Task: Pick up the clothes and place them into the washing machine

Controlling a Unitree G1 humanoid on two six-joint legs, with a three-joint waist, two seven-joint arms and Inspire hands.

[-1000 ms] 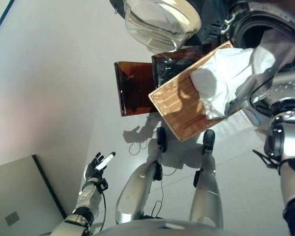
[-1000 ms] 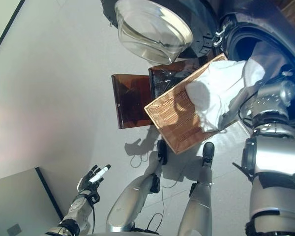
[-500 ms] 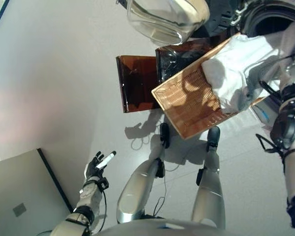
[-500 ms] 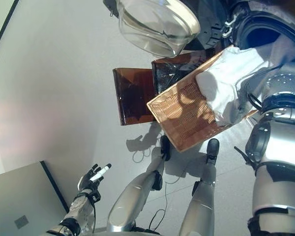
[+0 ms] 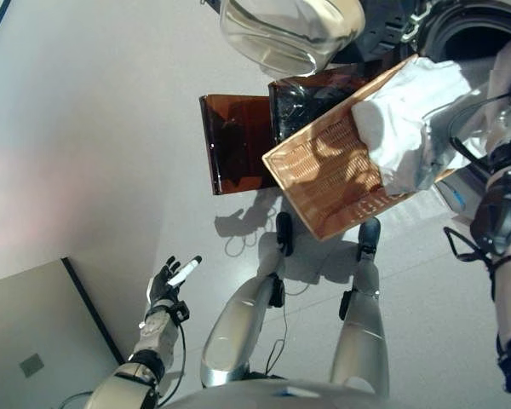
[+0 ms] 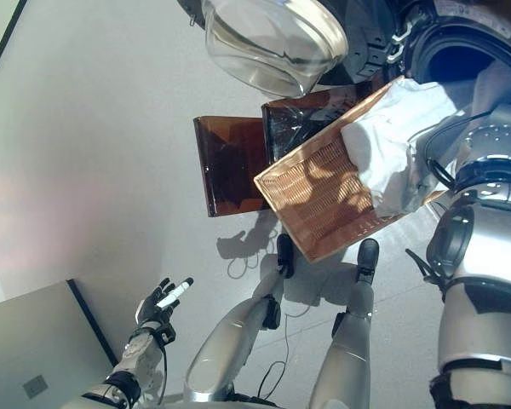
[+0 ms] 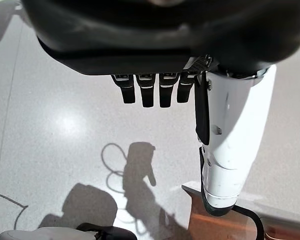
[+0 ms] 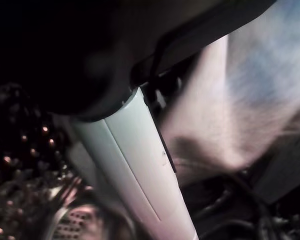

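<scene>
The white clothes (image 5: 413, 115) are lying heaped at the upper-right end of the wicker basket (image 5: 332, 183), spilling over its rim toward the dark mouth of the washing machine (image 6: 460, 51) in the upper right of the frame. The machine's glass door (image 5: 285, 30) is hanging open at top centre. The right arm is reaching in behind the cloth — its hand (image 8: 140, 165) is showing only a white thumb against pale fabric inside the drum, so whether it is gripping cannot be told. The left hand (image 5: 172, 279) is hanging idle at lower left, fingers straight and relaxed. To do this step well, the right hand probably needs to be carrying the bundle deep past the door rim before letting go — cloth draped over the basket edge could snag or slide to the floor.
</scene>
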